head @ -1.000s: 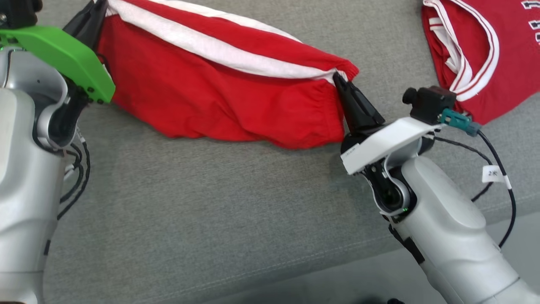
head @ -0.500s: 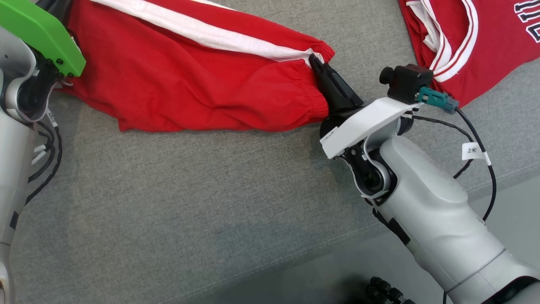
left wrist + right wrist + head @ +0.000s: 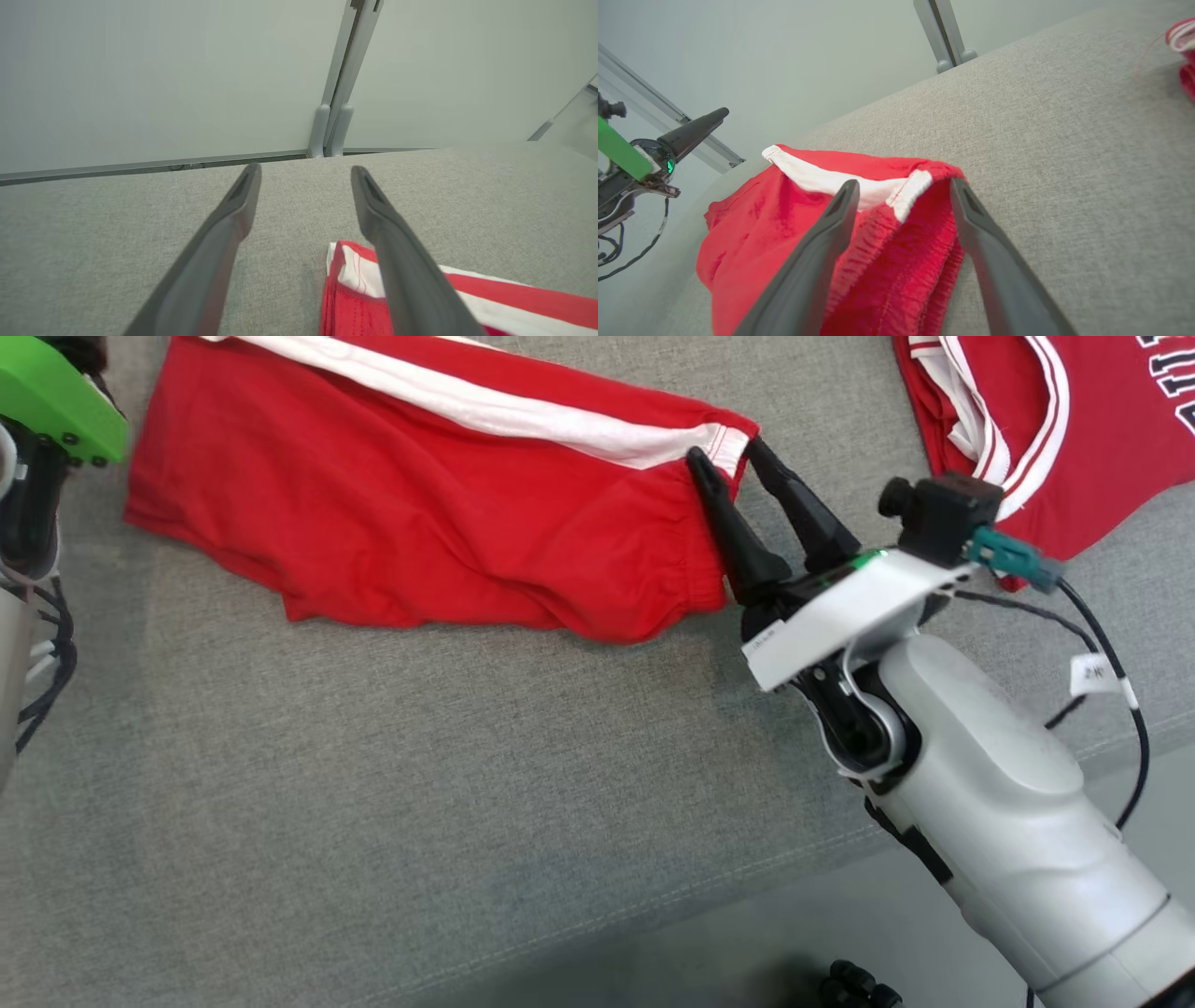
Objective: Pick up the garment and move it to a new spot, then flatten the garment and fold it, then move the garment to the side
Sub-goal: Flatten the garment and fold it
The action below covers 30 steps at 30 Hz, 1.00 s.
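The garment [image 3: 420,513], red shorts with a white side stripe, lies spread on the grey cushion [image 3: 373,784]. My right gripper [image 3: 726,453] is open, its two dark fingers apart on either side of the waistband corner at the garment's right end. In the right wrist view the gripper [image 3: 904,185] stands open with the bunched waistband [image 3: 896,261] between and below the fingers. My left gripper [image 3: 304,171] is open above the cushion, and the garment's other corner [image 3: 345,303] lies just under its right finger. The left wrist's green cover [image 3: 51,397] sits at the top left.
A second red garment with white trim [image 3: 1074,420] lies at the upper right of the cushion. The cushion's front edge [image 3: 653,915] runs along the bottom, with floor beyond. A pale wall and a grey post [image 3: 336,116] stand behind the cushion.
Both grippers have opened and let go of the garment's ends. The garment has settled flatter on the cushion. The head camera has shifted.
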{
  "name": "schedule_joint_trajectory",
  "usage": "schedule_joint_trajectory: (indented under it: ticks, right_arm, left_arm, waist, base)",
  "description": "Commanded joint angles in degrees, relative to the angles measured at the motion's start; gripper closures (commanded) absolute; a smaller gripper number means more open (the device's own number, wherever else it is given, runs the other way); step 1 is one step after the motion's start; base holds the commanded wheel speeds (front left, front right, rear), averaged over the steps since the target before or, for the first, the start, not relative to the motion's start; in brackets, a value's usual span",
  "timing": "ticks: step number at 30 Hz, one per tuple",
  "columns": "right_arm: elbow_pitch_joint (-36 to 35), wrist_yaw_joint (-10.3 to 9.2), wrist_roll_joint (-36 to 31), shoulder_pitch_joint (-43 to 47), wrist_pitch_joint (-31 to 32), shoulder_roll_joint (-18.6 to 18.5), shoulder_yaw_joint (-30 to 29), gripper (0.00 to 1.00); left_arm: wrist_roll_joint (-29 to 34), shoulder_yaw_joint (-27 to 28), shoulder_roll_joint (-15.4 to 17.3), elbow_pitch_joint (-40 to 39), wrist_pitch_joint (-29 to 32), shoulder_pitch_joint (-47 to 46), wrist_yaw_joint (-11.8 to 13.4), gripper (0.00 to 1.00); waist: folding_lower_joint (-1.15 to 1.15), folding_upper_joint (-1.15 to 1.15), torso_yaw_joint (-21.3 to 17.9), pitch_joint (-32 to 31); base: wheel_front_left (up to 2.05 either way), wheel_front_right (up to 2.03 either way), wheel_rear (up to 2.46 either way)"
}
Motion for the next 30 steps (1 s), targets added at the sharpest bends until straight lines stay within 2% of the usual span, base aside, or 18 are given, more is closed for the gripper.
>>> schedule_joint_trajectory:
  ticks: [1, 4, 8, 13, 22, 25, 30]
  right_arm:
    - [-0.97, -0.01, -1.12, 2.04, -0.18, -0.54, -0.69, 0.00]
    - [-2.66, -0.01, -3.57, 4.83, -0.16, -1.64, -2.96, 0.00]
    - [-4.13, -0.01, -6.68, 8.54, -0.18, -2.48, -6.00, 0.00]
    - [-7.81, -0.01, -12.12, 13.14, -0.18, -2.49, -11.16, 0.00]
    - [-13.17, -0.01, -21.83, 20.04, -0.18, -0.98, -19.44, 0.00]
    - [-15.10, -0.01, -25.26, 22.17, -0.17, 0.34, -21.88, 0.00]
    - [-18.24, -0.01, -31.85, 27.84, -0.19, 1.53, -24.57, 0.00]
  left_arm:
    - [1.10, 0.58, 0.52, -0.78, -2.61, 0.12, 1.03, 0.00]
    - [2.25, 0.98, 1.00, -2.97, -7.44, 2.89, 3.19, 0.00]
    - [3.46, 2.33, 1.81, -8.85, -10.74, 7.39, 6.53, 0.00]
    - [5.62, 4.83, 2.87, -20.64, -12.10, 16.41, 12.49, 0.00]
    - [12.04, 9.99, 0.98, -41.41, -12.27, 35.65, 21.99, 0.00]
    - [14.01, 11.11, 0.06, -45.10, -12.28, 41.55, 24.05, 0.00]
    - [18.95, 12.23, -2.00, -48.09, -12.29, 51.13, 25.82, 0.00]
  waist:
    - [-0.01, 0.00, 0.71, -0.90]
    - [-0.01, 0.00, 1.74, -2.04]
    - [-0.01, 0.00, 3.28, -3.45]
    - [-0.01, 0.00, 5.53, -5.22]
    - [-0.01, 0.00, 8.50, -9.32]
    - [-0.01, 0.00, 8.99, -10.83]
    - [-0.01, 0.00, 9.87, -15.35]
  base:
    - [0.00, 0.00, 0.00]
    - [0.00, 0.00, 0.00]
    - [0.00, 0.00, 0.00]
    - [0.00, 0.00, 0.00]
    - [0.00, 0.00, 0.00]
    - [0.00, 0.00, 0.00]
    - [0.00, 0.00, 0.00]
